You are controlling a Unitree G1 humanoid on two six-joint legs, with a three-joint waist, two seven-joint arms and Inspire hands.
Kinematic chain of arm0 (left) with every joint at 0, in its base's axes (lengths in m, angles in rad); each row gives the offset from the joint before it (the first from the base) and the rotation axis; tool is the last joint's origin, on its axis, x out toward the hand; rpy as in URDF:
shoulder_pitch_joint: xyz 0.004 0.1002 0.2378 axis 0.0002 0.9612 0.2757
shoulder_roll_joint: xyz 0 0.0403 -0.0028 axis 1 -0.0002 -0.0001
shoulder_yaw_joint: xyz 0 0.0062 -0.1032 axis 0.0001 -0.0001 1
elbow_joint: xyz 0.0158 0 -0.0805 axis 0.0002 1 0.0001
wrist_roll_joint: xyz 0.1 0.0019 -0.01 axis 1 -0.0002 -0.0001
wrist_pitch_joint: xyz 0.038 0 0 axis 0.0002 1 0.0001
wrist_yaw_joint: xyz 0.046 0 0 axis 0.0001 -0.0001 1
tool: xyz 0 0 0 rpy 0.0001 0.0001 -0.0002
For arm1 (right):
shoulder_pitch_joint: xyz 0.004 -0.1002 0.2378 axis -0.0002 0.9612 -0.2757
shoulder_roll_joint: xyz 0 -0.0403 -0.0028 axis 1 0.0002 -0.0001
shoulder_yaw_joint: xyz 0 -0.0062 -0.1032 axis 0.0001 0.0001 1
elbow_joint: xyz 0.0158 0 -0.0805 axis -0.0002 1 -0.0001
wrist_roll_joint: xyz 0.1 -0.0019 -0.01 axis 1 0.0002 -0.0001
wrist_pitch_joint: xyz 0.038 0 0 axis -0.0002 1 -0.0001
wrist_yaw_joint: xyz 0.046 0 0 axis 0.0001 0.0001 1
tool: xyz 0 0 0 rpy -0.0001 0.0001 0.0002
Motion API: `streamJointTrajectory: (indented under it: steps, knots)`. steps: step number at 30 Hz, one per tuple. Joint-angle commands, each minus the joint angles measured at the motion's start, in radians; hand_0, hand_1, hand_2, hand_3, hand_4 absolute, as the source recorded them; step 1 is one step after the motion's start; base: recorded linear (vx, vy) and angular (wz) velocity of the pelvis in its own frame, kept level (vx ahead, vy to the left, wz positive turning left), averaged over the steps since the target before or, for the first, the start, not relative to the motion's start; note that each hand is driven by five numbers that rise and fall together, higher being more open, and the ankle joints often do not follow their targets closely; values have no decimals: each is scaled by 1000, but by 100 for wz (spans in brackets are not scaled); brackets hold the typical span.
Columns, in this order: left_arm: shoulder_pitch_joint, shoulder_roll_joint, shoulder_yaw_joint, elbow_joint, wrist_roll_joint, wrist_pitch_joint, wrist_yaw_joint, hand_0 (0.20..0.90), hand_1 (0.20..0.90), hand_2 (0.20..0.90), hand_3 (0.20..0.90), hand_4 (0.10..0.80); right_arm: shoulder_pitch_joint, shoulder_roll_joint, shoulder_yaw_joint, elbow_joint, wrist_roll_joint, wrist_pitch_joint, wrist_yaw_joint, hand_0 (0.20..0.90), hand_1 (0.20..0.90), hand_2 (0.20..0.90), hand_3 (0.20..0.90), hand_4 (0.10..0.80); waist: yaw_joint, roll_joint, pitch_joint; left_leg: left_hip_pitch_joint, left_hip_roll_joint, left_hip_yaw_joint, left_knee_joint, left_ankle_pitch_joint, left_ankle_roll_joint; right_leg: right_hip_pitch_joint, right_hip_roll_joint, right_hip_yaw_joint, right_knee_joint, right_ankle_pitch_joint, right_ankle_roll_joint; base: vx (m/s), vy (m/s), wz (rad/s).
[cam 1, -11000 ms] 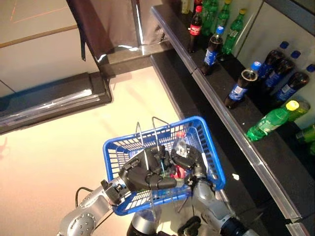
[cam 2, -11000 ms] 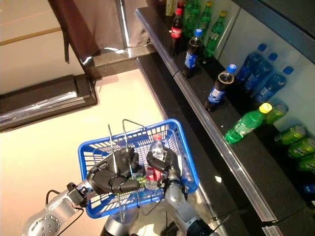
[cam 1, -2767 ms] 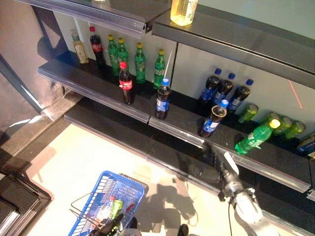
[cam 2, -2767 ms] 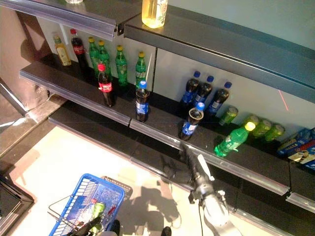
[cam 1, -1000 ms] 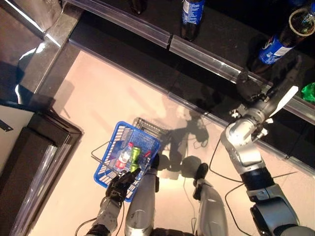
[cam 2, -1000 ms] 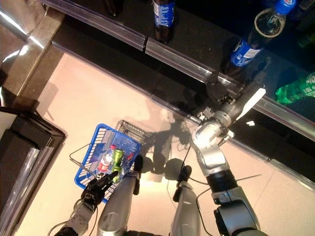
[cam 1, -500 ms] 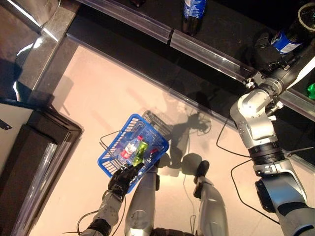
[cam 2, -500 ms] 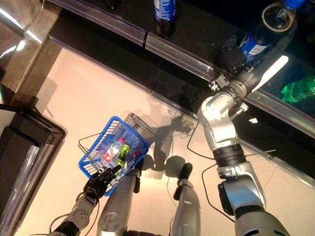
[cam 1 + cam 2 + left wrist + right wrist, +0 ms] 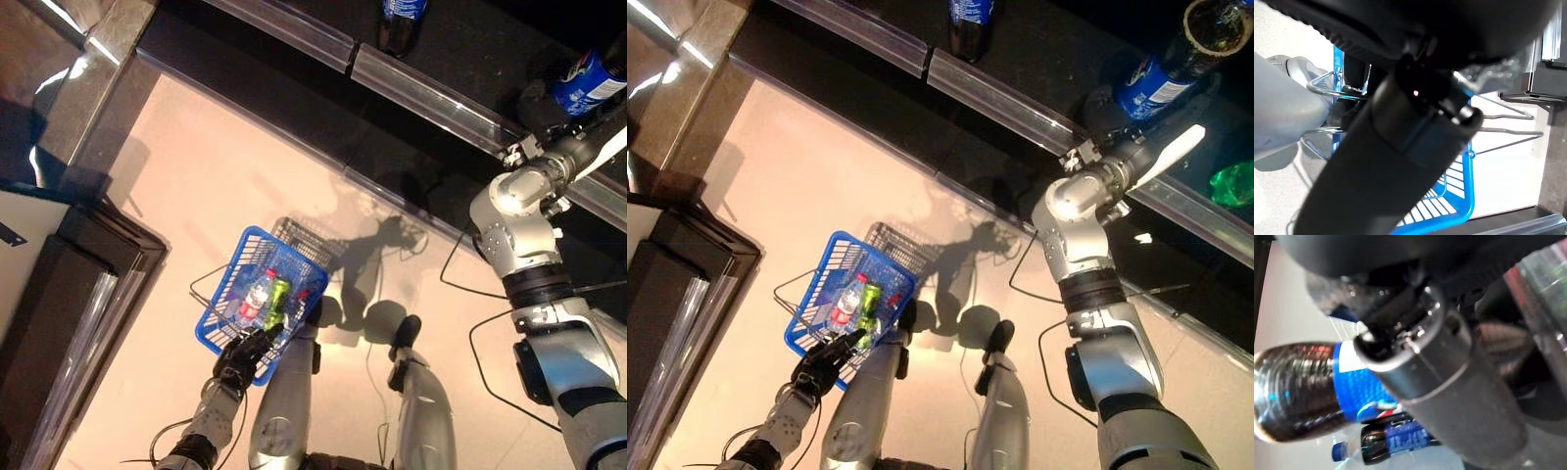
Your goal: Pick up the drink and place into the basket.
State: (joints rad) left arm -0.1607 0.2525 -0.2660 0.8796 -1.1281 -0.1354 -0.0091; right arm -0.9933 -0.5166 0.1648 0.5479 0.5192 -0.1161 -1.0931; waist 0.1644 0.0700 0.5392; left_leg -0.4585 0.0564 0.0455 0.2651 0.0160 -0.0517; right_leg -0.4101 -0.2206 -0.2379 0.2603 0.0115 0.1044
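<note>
A cola bottle [image 9: 1161, 67] with a blue label stands on the dark lower shelf [image 9: 460, 44] at the upper right. My right hand [image 9: 1107, 108] is open and moving in at its lower body; in the right wrist view the blue label [image 9: 1359, 391] shows just past the thumb [image 9: 1449, 377]. The hold itself is yet to come. Low on my left I carry a blue wire basket [image 9: 227, 284], my left hand [image 9: 245, 357] shut on its wire handle [image 9: 1498, 115]. Inside lie a clear bottle with a red label [image 9: 257, 297] and a green can [image 9: 277, 291].
Another blue-labelled cola bottle [image 9: 402, 15] stands further left on the shelf, and a green bottle [image 9: 1234, 181] lies to the right. A metal rail [image 9: 431, 98] edges the shelf. A dark low platform [image 9: 69, 294] borders the pale floor on the left.
My right hand came over from the basket to the cola bottle and is still moving in, fingers spread. The basket hangs in my left hand as before. The head camera turned steeply down toward the floor.
</note>
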Motion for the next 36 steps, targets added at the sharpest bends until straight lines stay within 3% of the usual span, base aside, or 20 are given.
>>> streamJointTrajectory:
  steps: [1,9,10,12,13,24,36]
  knots:
    - [88,39,-69,-130,-25,-36,-48,300,300,300,200,100,-172,-187,40,-37,-25,-107,3,900,900,900,900,800,21,48,-19,-41,-46,-31,-18,19,30,-42,-11,1,108,-46,-1,0,0,0]
    - [94,65,-72,-155,-40,-16,-42,300,300,300,200,100,-235,-225,64,-2,-16,-110,-14,900,900,900,900,800,29,47,-19,-55,-53,-31,-15,16,37,-61,-11,1,119,-49,3,0,0,0]
    - [97,68,-71,-158,-41,-14,-44,300,300,300,200,100,-238,-231,65,-1,-16,-108,-13,759,759,759,735,635,30,47,-19,-56,-53,-31,-15,16,38,-62,-11,1,119,-48,4,0,0,0]
    - [103,73,-68,-162,-44,-14,-49,300,300,300,200,100,-241,-239,69,-7,-19,-96,-15,349,349,349,258,158,31,47,-19,-58,-53,-32,-14,15,39,-66,-10,1,124,-49,4,0,0,0]
    - [106,72,-65,-162,-42,-14,-49,300,300,300,200,100,-242,-243,70,-3,-22,-94,-10,300,300,300,200,100,31,47,-19,-57,-54,-32,-14,13,39,-66,-10,1,125,-50,3,0,0,0]
    - [110,86,-53,-172,-49,-18,-60,300,300,300,200,100,-234,-264,63,4,-15,-102,9,300,300,300,200,100,30,45,-19,-47,-56,-28,-5,6,40,-59,-7,-7,138,-61,-3,-15,-6,0]
    - [117,69,-5,-155,-62,-24,-104,300,300,300,200,100,-109,-243,2,-138,-91,-121,110,300,300,300,200,100,12,35,-19,66,-41,-31,5,-7,22,53,13,-37,171,-112,-40,-69,-36,0]
